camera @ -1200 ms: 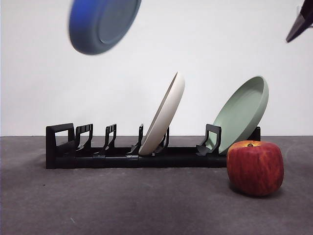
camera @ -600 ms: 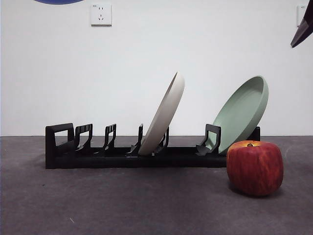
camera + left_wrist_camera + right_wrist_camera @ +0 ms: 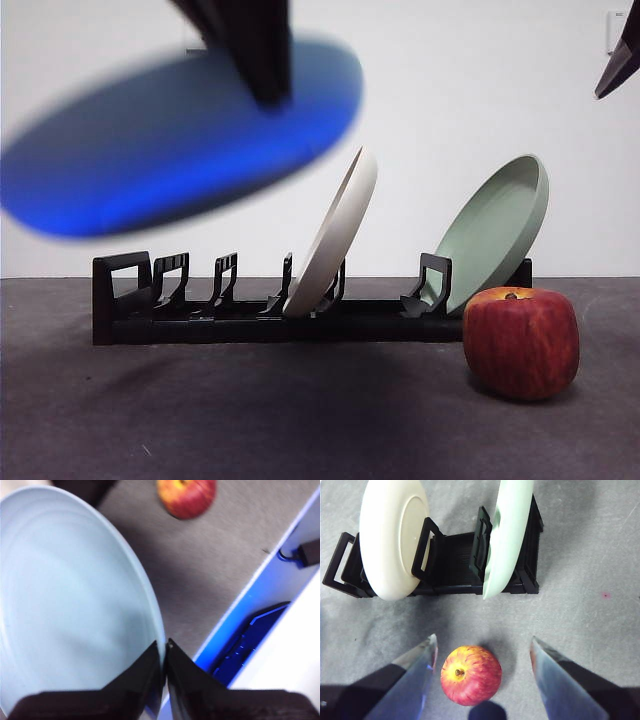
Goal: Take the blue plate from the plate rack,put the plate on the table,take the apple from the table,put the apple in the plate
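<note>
My left gripper is shut on the rim of the blue plate and holds it tilted in the air above and in front of the left half of the plate rack. In the left wrist view the jaws pinch the plate's edge. The apple stands on the table in front of the rack's right end; it also shows in the left wrist view. My right gripper is open high above the apple; its black tip shows at the top right.
A cream-white plate leans in the rack's middle slots and a sage-green plate leans at its right end. The table's front edge and a blue-lit gap with black parts show in the left wrist view.
The blue plate went up out of the front view, then came back down, larger and nearer, over the rack's left half. Right arm, apple and other plates have not moved.
</note>
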### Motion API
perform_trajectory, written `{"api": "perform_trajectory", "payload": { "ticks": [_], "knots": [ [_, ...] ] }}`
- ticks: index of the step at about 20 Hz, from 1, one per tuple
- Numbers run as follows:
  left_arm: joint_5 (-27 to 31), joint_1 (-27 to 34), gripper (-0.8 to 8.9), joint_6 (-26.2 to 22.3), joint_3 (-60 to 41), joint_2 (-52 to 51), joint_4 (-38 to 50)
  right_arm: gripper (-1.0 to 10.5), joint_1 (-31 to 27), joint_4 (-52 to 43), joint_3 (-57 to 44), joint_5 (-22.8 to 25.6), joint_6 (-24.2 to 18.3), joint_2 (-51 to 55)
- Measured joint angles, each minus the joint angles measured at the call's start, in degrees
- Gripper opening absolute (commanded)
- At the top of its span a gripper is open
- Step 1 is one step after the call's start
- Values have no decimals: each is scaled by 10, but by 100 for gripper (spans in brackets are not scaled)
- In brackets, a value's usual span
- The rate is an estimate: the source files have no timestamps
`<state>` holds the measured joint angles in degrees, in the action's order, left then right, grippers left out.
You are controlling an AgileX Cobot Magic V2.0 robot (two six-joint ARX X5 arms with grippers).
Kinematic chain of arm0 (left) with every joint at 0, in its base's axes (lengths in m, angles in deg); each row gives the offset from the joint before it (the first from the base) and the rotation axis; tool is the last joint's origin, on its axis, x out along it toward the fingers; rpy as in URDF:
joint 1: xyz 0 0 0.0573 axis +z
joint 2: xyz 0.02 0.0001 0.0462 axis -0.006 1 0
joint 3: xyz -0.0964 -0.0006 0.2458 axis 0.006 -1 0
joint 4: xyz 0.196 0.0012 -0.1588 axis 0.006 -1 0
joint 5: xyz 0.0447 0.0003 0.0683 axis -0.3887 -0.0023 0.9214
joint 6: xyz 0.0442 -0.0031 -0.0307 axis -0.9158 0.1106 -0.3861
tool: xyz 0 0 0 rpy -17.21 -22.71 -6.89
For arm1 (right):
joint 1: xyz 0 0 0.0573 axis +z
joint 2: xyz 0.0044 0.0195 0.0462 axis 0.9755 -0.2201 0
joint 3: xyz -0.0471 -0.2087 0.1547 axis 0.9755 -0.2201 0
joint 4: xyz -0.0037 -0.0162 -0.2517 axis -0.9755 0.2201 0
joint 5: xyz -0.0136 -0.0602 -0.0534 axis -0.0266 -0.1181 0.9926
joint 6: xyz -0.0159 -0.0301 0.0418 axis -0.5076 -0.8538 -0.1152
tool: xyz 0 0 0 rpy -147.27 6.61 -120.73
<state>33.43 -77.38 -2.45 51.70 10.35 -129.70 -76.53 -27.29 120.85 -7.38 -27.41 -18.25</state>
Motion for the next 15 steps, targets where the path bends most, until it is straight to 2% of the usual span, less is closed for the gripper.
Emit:
{"api": "perform_trajectory", "payload": {
  "ticks": [4,6,9,13,14,15],
  "knots": [
    [-8,1,-9,-47,-27,73,73,316,0,2,0,0,0,0],
    [-31,10,-9,-86,-27,119,101,316,0,3,0,0,0,0],
    [-36,34,-9,-140,-27,190,134,316,0,3,0,0,0,0],
    [-52,77,2,-170,-27,235,145,316,0,10,0,0,0,0],
    [-67,83,19,-172,-27,233,146,316,0,11,0,0,0,0],
    [-80,88,122,-172,-27,231,147,316,0,11,0,0,0,0]
  ]
}}
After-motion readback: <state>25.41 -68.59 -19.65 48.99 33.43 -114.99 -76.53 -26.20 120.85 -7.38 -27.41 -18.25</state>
